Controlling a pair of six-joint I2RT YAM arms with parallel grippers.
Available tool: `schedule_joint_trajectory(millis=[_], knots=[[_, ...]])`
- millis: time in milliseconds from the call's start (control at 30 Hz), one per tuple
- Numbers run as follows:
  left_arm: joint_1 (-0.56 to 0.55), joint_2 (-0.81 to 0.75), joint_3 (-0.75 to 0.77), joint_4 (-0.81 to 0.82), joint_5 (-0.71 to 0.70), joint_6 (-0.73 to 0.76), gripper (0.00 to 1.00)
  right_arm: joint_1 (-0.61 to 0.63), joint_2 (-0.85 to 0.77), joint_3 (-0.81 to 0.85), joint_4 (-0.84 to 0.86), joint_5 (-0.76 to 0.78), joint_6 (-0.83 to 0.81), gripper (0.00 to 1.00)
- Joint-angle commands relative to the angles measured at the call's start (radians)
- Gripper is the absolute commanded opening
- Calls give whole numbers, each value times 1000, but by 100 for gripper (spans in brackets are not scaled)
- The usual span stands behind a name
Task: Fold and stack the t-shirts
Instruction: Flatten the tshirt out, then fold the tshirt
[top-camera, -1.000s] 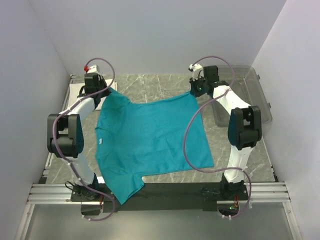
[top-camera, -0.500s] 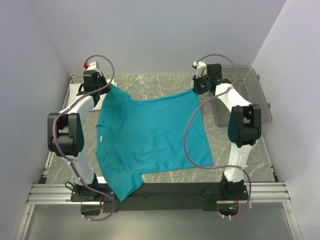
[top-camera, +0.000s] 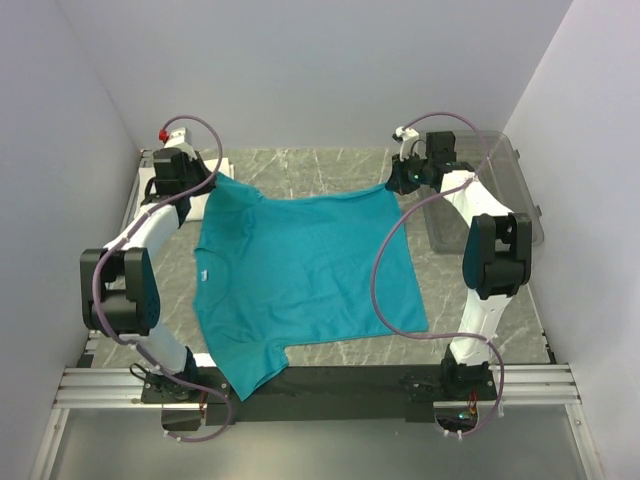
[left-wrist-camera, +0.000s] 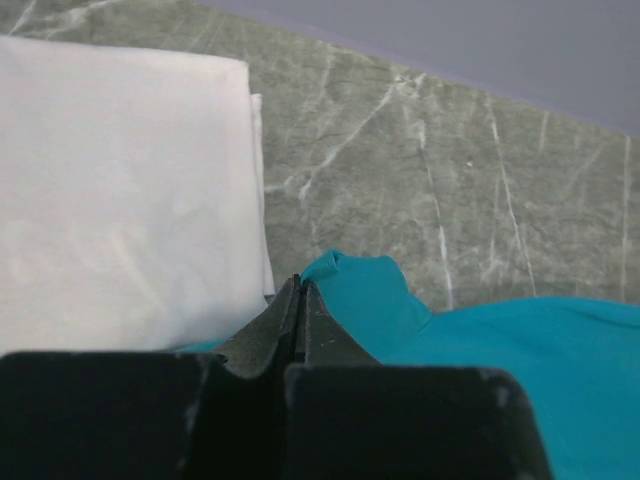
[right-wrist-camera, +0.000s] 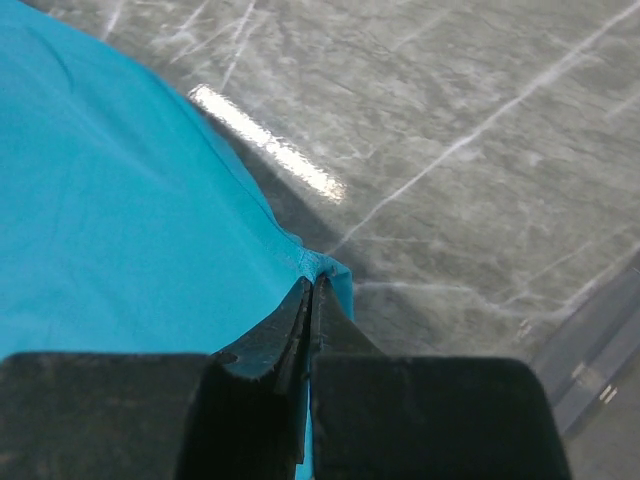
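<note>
The teal t-shirt (top-camera: 300, 270) lies spread across the grey marble table, its far edge pulled taut between my grippers. My left gripper (top-camera: 212, 180) is shut on the shirt's far left corner (left-wrist-camera: 350, 290); in the left wrist view its gripper (left-wrist-camera: 299, 285) pinches the cloth. My right gripper (top-camera: 395, 184) is shut on the far right corner (right-wrist-camera: 325, 268); in the right wrist view its gripper (right-wrist-camera: 312, 282) clamps the hem. A folded white t-shirt (left-wrist-camera: 120, 190) lies at the far left, mostly hidden by the left arm in the top view (top-camera: 152, 180).
A clear plastic bin (top-camera: 505, 190) stands at the far right, beside the right arm. White walls close in on three sides. The black rail (top-camera: 350, 378) runs along the table's near edge, where the shirt's near sleeve (top-camera: 250, 370) overhangs.
Both grippers have moved outward and toward the back wall, holding the shirt's far corners. The far edge is stretched flatter and wider than before.
</note>
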Motion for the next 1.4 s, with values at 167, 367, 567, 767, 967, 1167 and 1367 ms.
schedule_joint_trajectory(millis=[167, 367, 567, 767, 967, 1167, 1367], knots=[[-1, -129, -75, 6, 102, 64, 0, -8, -107, -53, 2, -115, -21, 0], [1, -179, -140, -23, 93, 104, 0, -38, -155, -90, 11, -160, -15, 0], [4, -221, -180, -11, 103, 139, 0, -58, -178, -118, -2, -182, -46, 0], [7, -285, -210, -40, 114, 195, 0, -65, -179, -145, -18, -149, -78, 0], [8, -346, -241, -92, 169, 233, 0, -63, -159, -153, -36, -146, -95, 0], [10, -399, -276, -178, 180, 244, 0, -65, -162, -168, -45, -145, -110, 0], [10, -431, -305, -213, 180, 242, 0, -65, -166, -179, -47, -137, -112, 0]])
